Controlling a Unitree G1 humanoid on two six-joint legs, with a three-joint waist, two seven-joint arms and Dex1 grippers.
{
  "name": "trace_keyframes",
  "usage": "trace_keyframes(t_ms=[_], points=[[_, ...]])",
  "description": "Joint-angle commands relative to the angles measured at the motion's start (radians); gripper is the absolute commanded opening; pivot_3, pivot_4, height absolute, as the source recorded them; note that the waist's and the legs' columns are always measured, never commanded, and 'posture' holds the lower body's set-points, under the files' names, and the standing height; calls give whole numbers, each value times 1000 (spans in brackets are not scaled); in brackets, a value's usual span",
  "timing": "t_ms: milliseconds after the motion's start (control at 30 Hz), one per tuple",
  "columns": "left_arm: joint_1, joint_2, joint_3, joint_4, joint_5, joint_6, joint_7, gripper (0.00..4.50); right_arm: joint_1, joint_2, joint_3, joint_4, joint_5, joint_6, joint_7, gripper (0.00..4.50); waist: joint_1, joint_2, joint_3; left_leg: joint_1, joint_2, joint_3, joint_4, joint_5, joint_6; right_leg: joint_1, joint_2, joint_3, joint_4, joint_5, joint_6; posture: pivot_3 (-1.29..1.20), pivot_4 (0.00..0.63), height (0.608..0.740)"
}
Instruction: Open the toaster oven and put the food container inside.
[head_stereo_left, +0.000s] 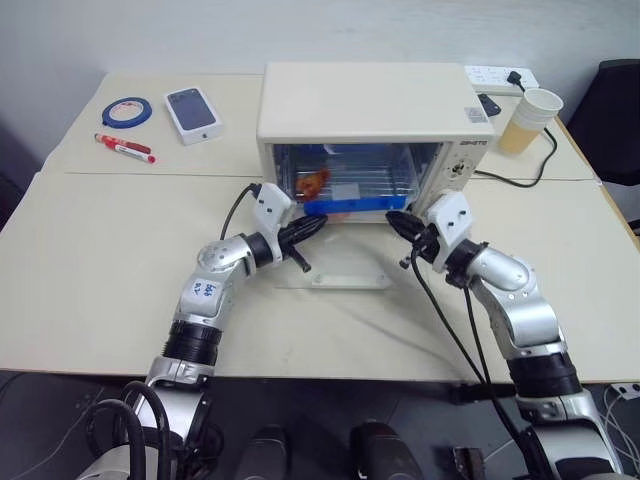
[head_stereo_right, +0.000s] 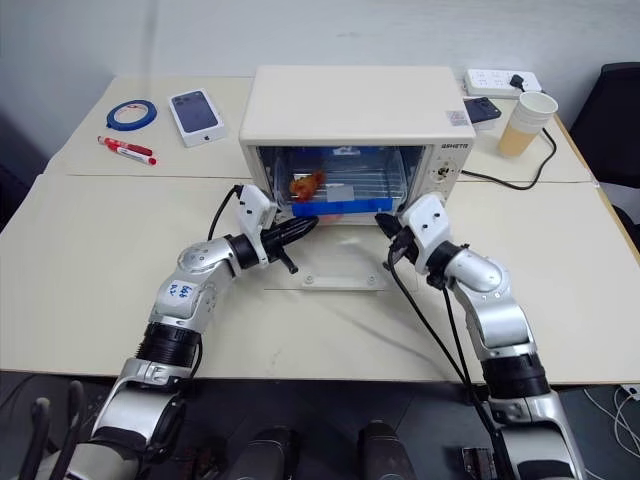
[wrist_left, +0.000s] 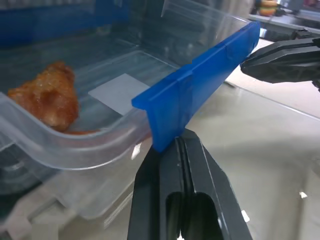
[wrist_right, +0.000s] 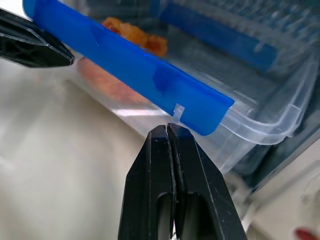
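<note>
Cream-white toaster oven (head_stereo_left: 375, 110) at 12 o'clock on the tabletop (head_stereo_left: 100, 290), glass door (head_stereo_left: 335, 275) dropped flat toward 6 o'clock. Food container (head_stereo_left: 345, 185) mostly inside the oven cavity on the wire rack, orange-brown food piece (head_stereo_left: 314, 184) toward its 9 o'clock end, near-side blue clip (head_stereo_left: 345, 206) right at the oven mouth, second blue clip along the far side deeper in. Left end effector (head_stereo_left: 318, 226) clenched, fingers pressed together with nothing between them, tip touching or just short of the 9 o'clock end of the near blue clip; cannot tell which. Right end effector (head_stereo_left: 392, 217) likewise clenched and empty, tip against or just beside the 3 o'clock end of the same clip. Both pointing inward toward each other over the open door, level with the container's front edge. At 10 o'clock from the oven: small white phone box (head_stereo_left: 193, 113), blue tape roll (head_stereo_left: 127, 111) and red marker (head_stereo_left: 125, 147), well apart from the oven. At 2 o'clock: paper cup (head_stereo_left: 530, 120), white power strip (head_stereo_left: 500, 78), black cable (head_stereo_left: 530, 170) trailing across the tabletop beside the oven's 3 o'clock side.
</note>
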Motion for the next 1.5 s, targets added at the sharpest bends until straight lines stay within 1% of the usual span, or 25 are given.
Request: trace_keyframes(t_ms=[33, 200, 333, 400, 533, 667, 800, 867, 933, 1000, 1067, 1100, 1200, 1333, 1433, 1500], points=[[-75, -36, 43, 67, 15, -89, 70, 0, -79, 21, -18, 74, -22, -76, -17, 39, -5, 0, 0, 0, 0, 0, 1, 0, 0, 0, 0, 0, 0, 0, 0, 0, 150, 740], [-126, -67, 62, 144, 33, -153, 131, 0, -153, 43, -10, 185, -45, -132, -15, 39, -6, 0, 0, 0, 0, 0, 1, 0, 0, -1, 0, 0, 1, 0, 0, 0, 150, 740], [-121, -66, 48, 144, 42, -172, 108, 0, -180, 47, -16, 228, -50, -155, -8, 39, -6, 0, 0, -1, 0, 0, 1, 0, 0, -1, -1, -1, 1, 0, 0, 0, 150, 740], [-111, -60, 49, 126, 41, -165, 104, 0, -174, 40, -21, 217, -40, -149, 2, 39, -6, 0, 0, -1, 0, 0, 1, 0, 0, -1, -1, -1, 1, 0, 0, 0, 150, 740], [-62, -17, 49, 37, 8, -108, 28, 0, -89, -3, -33, 95, 4, -91, 63, 39, -7, 0, 0, -2, 0, -1, 1, 0, 0, -1, -1, -1, 2, 0, 0, 0, 150, 740], [40, 85, 68, -154, -87, -4, -121, 0, 87, -109, -93, -143, 104, -3, 157, 39, -7, 0, 0, -2, 1, -1, 0, 0, 0, -1, -1, -1, 2, 0, 0, 0, 150, 740], [118, 198, 128, -298, -216, 104, -248, 0, 241, -207, -205, -259, 196, 30, 228, 39, -4, 0, 0, -3, 1, -1, -1, 0, 0, -1, -1, -1, 0, 0, 0, 0, 150, 740], [173, 291, 166, -366, -308, 172, -365, 0, 327, -265, -250, -246, 202, 34, 277, 39, -5, 0, 0, -3, 1, -2, -2, 0, 0, 0, -1, 0, -1, 0, 0, 0, 150, 740], [232, 386, 192, -372, -330, 173, -469, 0, 390, -305, -259, -183, 190, 8, 327, 39, -6, 0, 0, -2, 1, -2, -3, 0, 0, 2, -1, 1, -2, 0, 0, 0, 150, 740], [300, 478, 212, -341, -329, 132, -587, 0, 413, -329, -234, -96, 160, -45, 381, 39, -9, 0, 0, 2, 1, 0, -7, 0, 0, 3, 0, 1, -3, 0, 0, 0, 150, 740], [359, 537, 240, -301, -338, 96, -687, 0, 395, -319, -214, -14, 146, -100, 416, 39, -11, 1, 0, 4, 1, 1, -9, 0, 0, 4, 0, 2, -4, 0, 0, 0, 150, 740], [378, 548, 257, -276, -339, 63, -719, 0, 377, -309, -207, 22, 144, -111, 423, 39, -11, 2, 1, 4, 1, 2, -9, 0, 1, 4, 0, 2, -4, 0, 0, 0, 150, 740], [403, 571, 286, -236, -352, 81, -740, 0, 317, -286, -158, 130, 117, -153, 457, 39, -9, 2, 1, 3, 1, 2, -8, 0, 1, 4, 0, 2, -4, 0, 0, 0, 150, 740], [426, 540, 309, -251, -366, 65, -721, 0, 227, -211, -114, 225, 122, -212, 504, 39, -7, 2, 1, 3, 1, 0, -8, 0, 1, 4, -1, 1, -4, 0, 0, 0, 150, 740], [437, 514, 325, -268, -374, 65, -682, 0, 180, -170, -97, 245, 125, -243, 524, 39, -7, 2, 1, 3, 1, 0, -8, 0, 1, 3, -1, 1, -4, 0, 0, 0, 150, 740], [441, 503, 334, -278, -378, 75, -660, 0, 162, -145, -104, 230, 154, -229, 523, 39, -8, 2, 1, 2, 1, 0, -8, 0, 0, 3, -1, 0, -4, 0, 0, 0, 150, 740]])
